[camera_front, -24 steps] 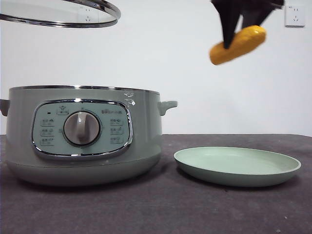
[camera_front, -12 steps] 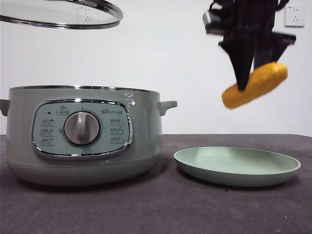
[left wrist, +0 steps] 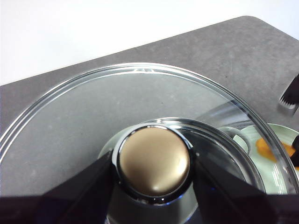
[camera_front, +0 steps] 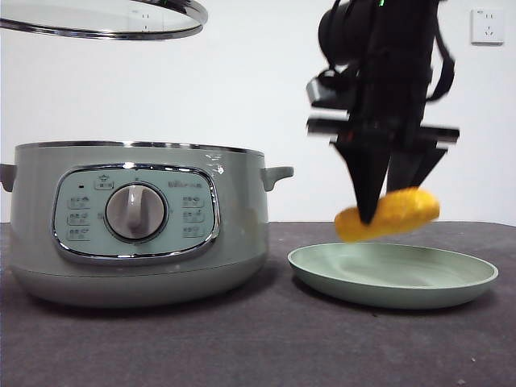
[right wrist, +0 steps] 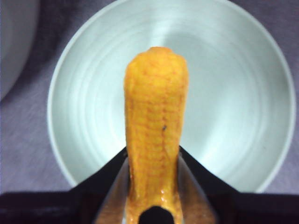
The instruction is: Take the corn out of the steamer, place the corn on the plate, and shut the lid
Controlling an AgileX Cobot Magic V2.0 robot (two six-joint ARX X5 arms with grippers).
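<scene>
Two pincers work: right pincer (camera_front: 379,211) clamps corn (camera_front: 389,214) just above plate (camera_front: 393,276) for release; left pincer (left wrist: 154,163) grips lid (left wrist: 140,116) clear.

A dark grey table (camera_front: 266,339) with a faintly speckled, matte top carries two things. The steamer (camera_front: 137,222) sits on it at about 9 o'clock, its dial panel facing the front camera. The plate (camera_front: 393,276) rests flat on the table at about 3 o'clock, just beside the steamer but apart from it, with a strip of bare tabletop between them.
</scene>
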